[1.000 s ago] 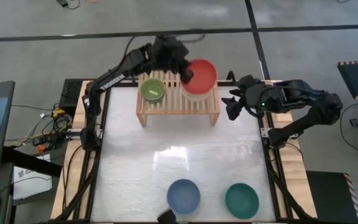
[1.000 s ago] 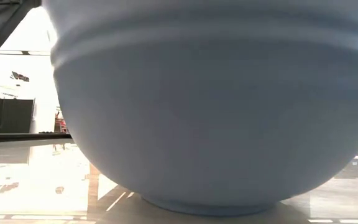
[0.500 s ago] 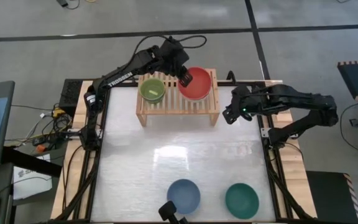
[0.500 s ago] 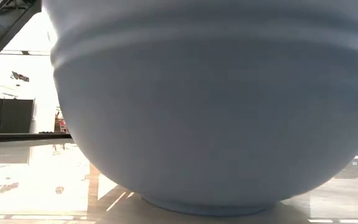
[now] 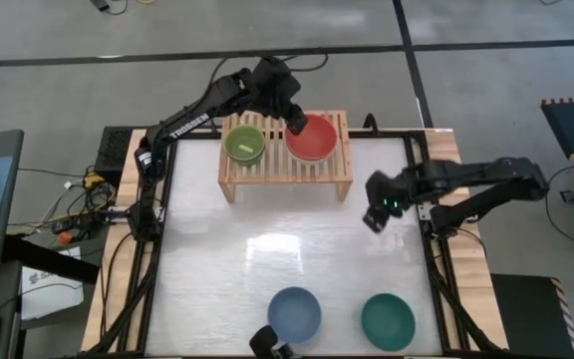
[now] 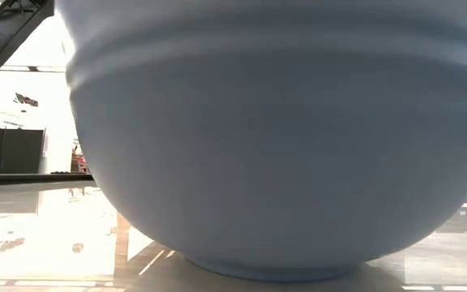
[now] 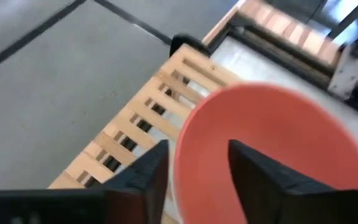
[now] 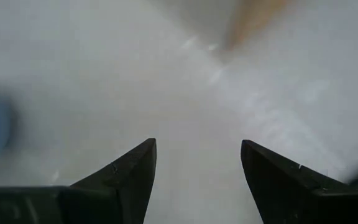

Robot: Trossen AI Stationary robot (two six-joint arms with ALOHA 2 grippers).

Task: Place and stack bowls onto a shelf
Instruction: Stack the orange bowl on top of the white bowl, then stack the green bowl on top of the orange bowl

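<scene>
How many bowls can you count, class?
4 at least: lime green bowl and red bowl on the shelf; slate blue bowl and dark green bowl at the table's near edge. Stacked bowls may be hidden.

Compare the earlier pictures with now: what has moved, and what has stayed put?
The red bowl came down level onto the shelf, left gripper at its rim. The right gripper, open, swung out over the table. The lime bowl, blue bowl and dark green bowl stayed.

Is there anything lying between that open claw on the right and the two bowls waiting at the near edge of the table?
Nothing visible. Bare table lies between the right gripper and the blue bowl and dark green bowl. The shelf sits behind it.
</scene>
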